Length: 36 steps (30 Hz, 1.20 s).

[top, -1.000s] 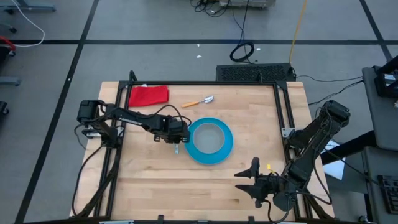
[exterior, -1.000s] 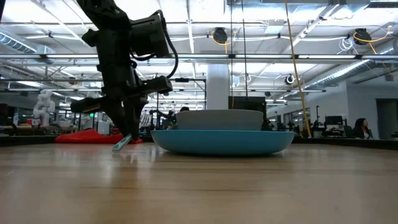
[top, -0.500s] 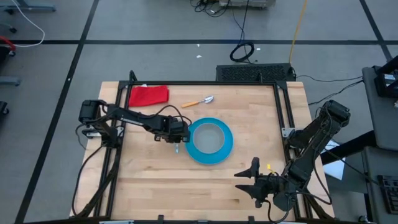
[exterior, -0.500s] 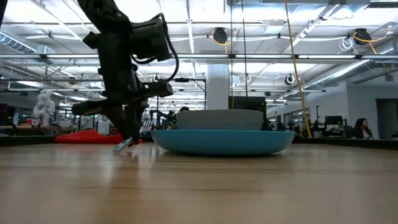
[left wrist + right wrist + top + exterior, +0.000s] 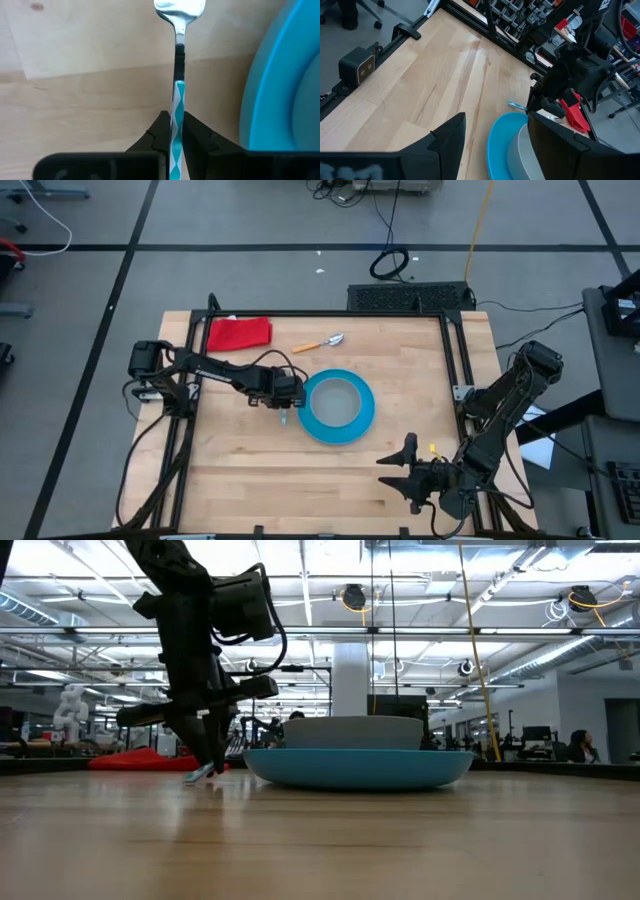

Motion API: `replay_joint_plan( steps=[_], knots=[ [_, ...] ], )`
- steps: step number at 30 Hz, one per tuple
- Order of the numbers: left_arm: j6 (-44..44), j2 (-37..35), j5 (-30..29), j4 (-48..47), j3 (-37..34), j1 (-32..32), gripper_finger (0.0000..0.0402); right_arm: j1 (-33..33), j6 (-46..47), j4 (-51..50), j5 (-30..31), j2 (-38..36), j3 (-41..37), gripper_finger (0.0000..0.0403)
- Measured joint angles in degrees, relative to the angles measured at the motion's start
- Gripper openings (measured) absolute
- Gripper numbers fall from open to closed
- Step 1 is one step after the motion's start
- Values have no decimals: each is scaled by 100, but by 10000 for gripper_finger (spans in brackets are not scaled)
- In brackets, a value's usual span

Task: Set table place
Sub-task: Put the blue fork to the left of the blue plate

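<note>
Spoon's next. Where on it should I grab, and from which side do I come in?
Grip the spoon by its orange handle, mid-length, coming straight down. It lies flat on the table, apart from the red cloth and blue plate. Close the fingers across the thin handle, not along it.

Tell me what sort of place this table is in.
Probably a robotics lab or open workshop: the table stands on a grey floor with loose cables, and the low view shows exposed ceiling pipes and a person at a workstation.
</note>
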State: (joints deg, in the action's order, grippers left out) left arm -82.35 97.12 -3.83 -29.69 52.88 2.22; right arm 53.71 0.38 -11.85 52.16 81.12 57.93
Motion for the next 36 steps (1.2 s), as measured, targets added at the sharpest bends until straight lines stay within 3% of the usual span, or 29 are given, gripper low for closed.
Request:
replay_joint_plan(
  steps=[36],
  knots=[
    [-655, 0, -580, -3, -4, -354, 49, 2, -2, -1, 0, 0, 0, 203]
  ],
)
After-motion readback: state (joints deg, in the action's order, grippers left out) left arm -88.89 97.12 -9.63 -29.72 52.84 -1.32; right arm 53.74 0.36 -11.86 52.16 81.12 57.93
